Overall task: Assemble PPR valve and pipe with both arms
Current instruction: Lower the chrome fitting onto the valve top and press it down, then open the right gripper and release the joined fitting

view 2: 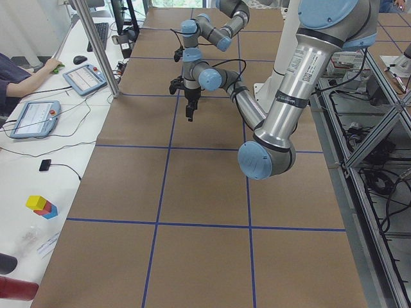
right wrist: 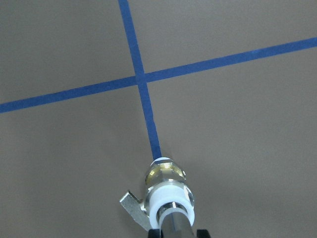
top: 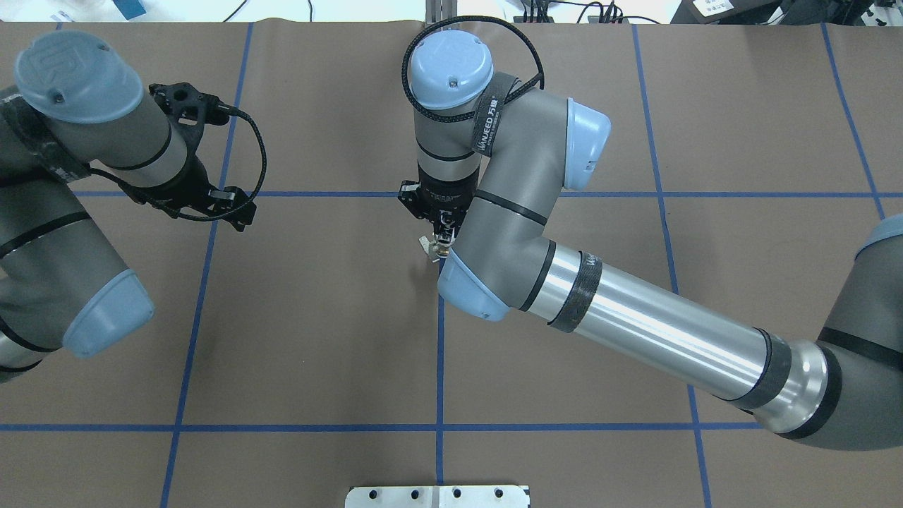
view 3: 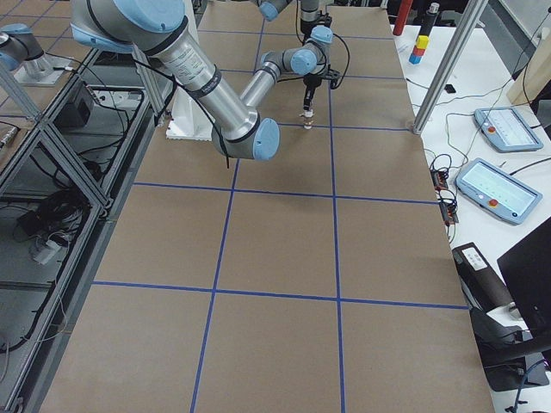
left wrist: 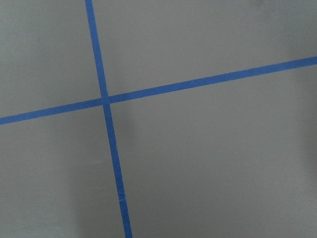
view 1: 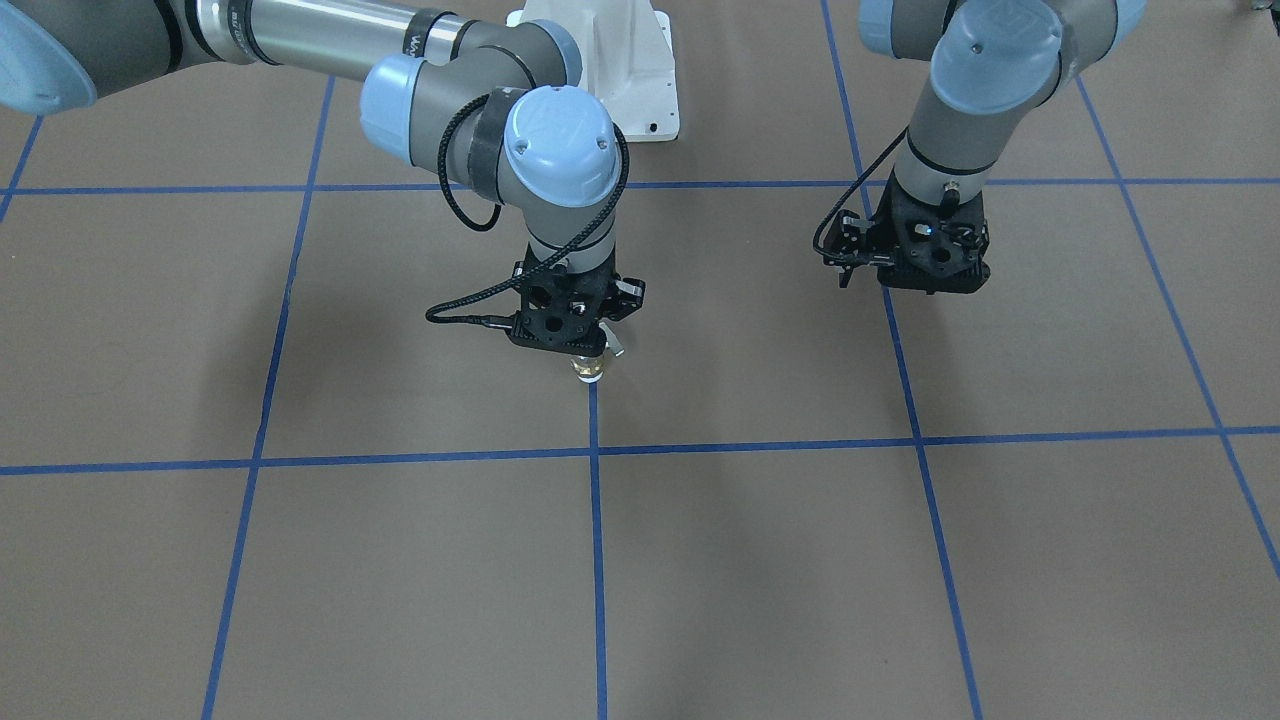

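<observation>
The PPR valve (right wrist: 165, 174) stands upright on the table on a blue tape line, brass middle, white collar on top, silver lever to the left. The greyish pipe (right wrist: 173, 225) sits in its top collar. My right gripper (right wrist: 176, 234) is shut on the pipe straight above the valve. The valve also shows under that gripper (view 1: 588, 350) in the front view (view 1: 590, 370) and in the overhead view (top: 432, 247). My left gripper (view 1: 900, 275) hangs apart over bare table and holds nothing. I cannot tell how its jaws stand.
Brown table with a blue tape grid (view 1: 595, 450). The white bolted pedestal (view 1: 620, 70) stands at the robot's side. The right forearm (top: 635, 324) stretches across the table. A metal post (view 2: 96, 45) and tablets (view 2: 35, 119) are beyond the operators' edge.
</observation>
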Robot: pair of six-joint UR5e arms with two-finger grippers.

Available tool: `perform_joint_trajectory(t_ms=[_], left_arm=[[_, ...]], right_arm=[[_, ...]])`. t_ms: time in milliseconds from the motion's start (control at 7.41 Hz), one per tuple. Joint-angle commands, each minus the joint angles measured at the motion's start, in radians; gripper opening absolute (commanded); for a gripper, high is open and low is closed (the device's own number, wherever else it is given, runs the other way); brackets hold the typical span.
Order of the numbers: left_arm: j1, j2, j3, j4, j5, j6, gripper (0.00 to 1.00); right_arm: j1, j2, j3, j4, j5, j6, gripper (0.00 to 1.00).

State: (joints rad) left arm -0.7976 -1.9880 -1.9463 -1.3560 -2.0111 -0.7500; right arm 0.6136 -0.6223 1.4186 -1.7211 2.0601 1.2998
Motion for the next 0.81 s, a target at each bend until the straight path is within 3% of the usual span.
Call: perform_joint_trajectory(t_ms=[0,405,675], left_arm=[[0.0,0.0,0.001,0.0,0.0,0.0,1.0],[0.0,0.0,0.003,0.0,0.0,0.001,1.0],[0.0,0.0,0.003,0.0,0.0,0.001,1.0]], right_arm=[[0.0,-0.002,-0.001,0.0,0.0,-0.002,0.0],[0.0,-0.03,-0.003,0.086,0.002,0.007,0.0],[0.0,-0.03,-0.003,0.084,0.002,0.007,0.14]])
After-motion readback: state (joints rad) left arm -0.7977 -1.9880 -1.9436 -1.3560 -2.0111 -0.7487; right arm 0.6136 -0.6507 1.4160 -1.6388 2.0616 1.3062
